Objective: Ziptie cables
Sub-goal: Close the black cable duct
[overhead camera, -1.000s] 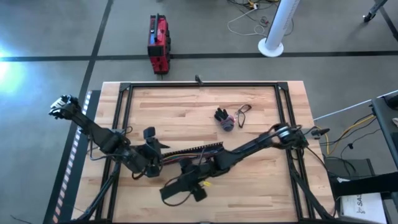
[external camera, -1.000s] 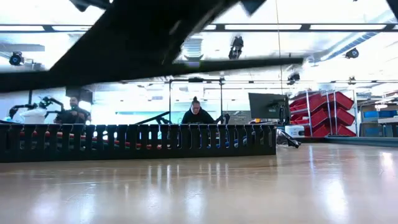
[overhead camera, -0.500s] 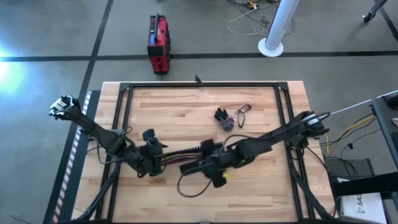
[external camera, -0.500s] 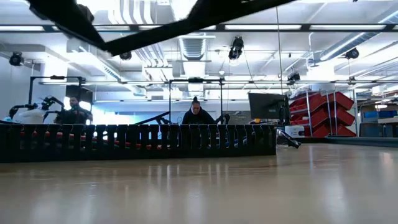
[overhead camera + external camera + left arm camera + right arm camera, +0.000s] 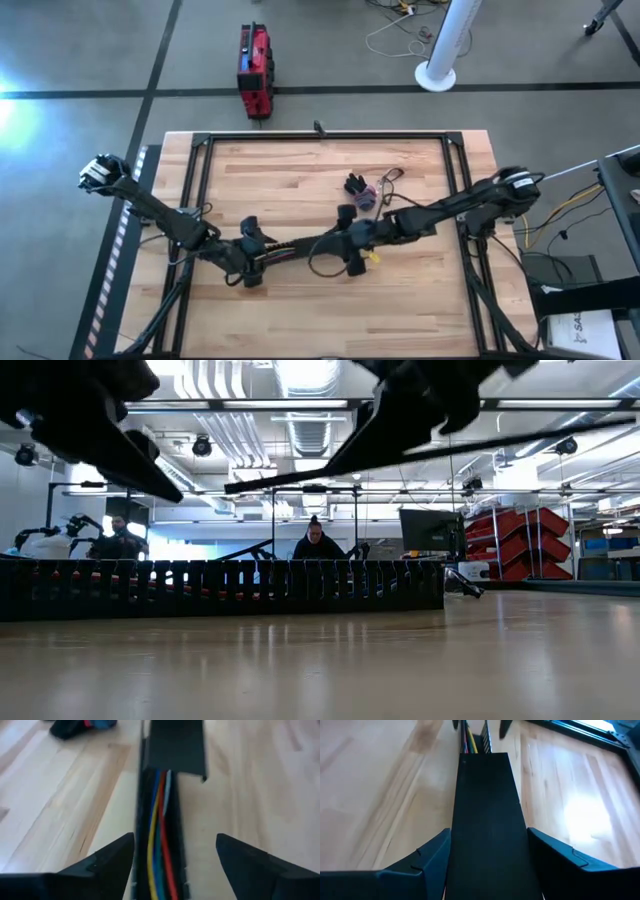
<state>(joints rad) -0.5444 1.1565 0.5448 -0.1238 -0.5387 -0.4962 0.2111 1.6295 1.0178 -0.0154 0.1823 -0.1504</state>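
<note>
Swung the right gripper point(image 5: 350, 248) from just in front of the trough point(image 5: 300, 246) up to its right end.
From above: left gripper point(image 5: 250, 265) parked at the other end. Level: lid point(image 5: 400, 460) aloft over the trough, not yet seated. Left wrist: spread wide astride the trough, cables point(image 5: 157, 835) inside. Right wrist: clamped on the lid (a flat black strip), aimed along the trough. Probably capping next; no ziptie to be made out.

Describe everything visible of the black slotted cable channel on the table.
Long black plastic channel with comb-like slotted walls, lying flat on the wooden table between both arms. Coloured wires run along its open trough; a flat black lid is held above one stretch. The left gripper straddles it, open; the right gripper sits at the lid.
</note>
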